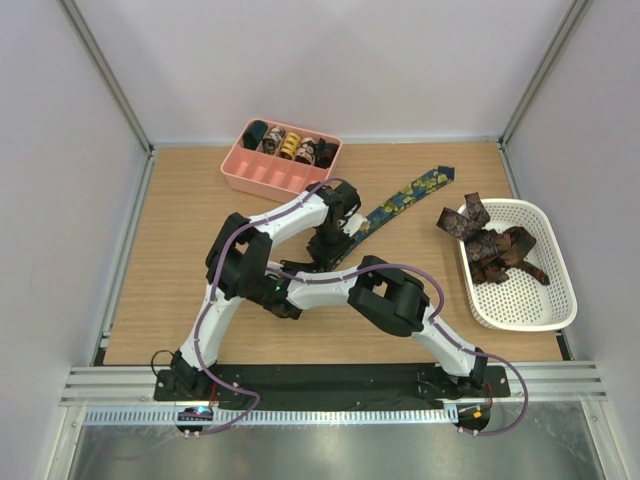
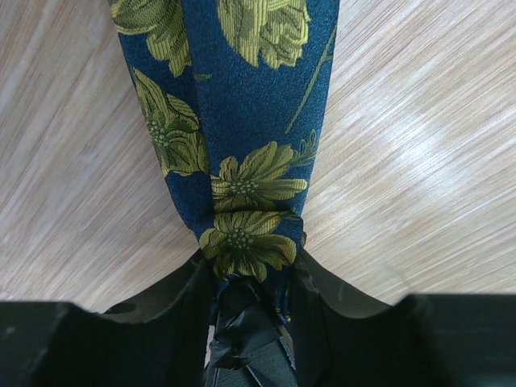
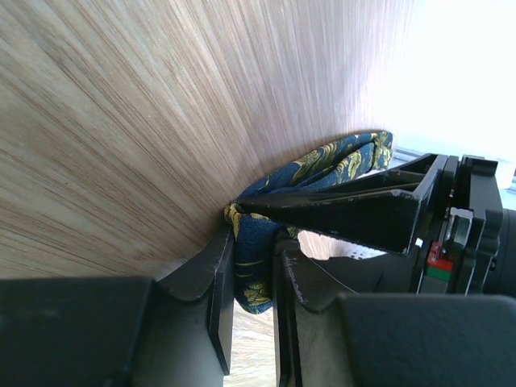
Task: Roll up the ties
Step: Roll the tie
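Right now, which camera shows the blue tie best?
Top external: the tie lies stretched across the table, nearly full length. Left wrist shows only a close-up of its print; right wrist only a bunched end.

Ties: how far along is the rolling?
Done: several coils sit in the pink tray. In hand: the left gripper and right gripper both pinch one end of the navy floral tie, most of it lying flat on the table. Left: a heap of unrolled brown ties in the white basket.
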`<state>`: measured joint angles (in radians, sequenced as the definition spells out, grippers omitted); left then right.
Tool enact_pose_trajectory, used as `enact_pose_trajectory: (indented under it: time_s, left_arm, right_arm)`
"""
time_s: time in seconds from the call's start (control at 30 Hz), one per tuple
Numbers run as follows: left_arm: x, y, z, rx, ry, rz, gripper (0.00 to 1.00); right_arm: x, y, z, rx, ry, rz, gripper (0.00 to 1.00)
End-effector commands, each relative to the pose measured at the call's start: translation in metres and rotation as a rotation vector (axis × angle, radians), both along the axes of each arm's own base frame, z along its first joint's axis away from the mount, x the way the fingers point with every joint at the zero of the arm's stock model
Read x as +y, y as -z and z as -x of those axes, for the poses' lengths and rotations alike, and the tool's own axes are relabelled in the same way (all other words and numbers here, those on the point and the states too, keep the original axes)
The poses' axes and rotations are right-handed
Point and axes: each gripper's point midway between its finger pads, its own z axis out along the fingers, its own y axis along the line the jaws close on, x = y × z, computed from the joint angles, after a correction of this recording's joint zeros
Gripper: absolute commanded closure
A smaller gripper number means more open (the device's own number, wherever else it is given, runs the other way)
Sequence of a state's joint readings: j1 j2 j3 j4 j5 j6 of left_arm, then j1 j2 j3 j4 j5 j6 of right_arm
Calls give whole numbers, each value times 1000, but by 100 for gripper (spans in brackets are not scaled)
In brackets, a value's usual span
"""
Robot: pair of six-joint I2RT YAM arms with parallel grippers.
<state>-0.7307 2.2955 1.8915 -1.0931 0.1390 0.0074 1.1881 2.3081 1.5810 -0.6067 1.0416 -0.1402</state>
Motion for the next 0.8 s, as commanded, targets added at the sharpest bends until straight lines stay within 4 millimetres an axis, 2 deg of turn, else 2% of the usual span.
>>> enact_pose_trajectory:
  time_s: [0.0,0.2,0.5,0.57,0.63,0.67,0.7,0.77]
  left_arm:
    - [14,1,8,35,-6,-63,59]
    - [-4,-31,-16,-107,-1,37,55]
    - [-34,-100,-54,-362,18,233,49]
    - [-34,-110,-60,-408,-1,248,47]
    - [-37,-128,-69,-473,-15,285,43]
    - [-34,-132,-73,-501,-37,279,38]
    - [-33,-150,-80,-564,-60,298,34]
    - [-28,-165,-86,-626,-88,310,30]
  right_arm:
    - [-12,31,8,153,39,-47,98]
    - [-6,28,11,182,31,-104,99]
    - [2,31,20,243,16,-183,99]
    - [4,31,22,251,13,-202,99]
    - [3,32,23,256,16,-208,99]
    - [5,34,24,265,13,-219,99]
    - [3,35,25,269,14,-219,99]
    - [7,33,27,281,9,-258,99]
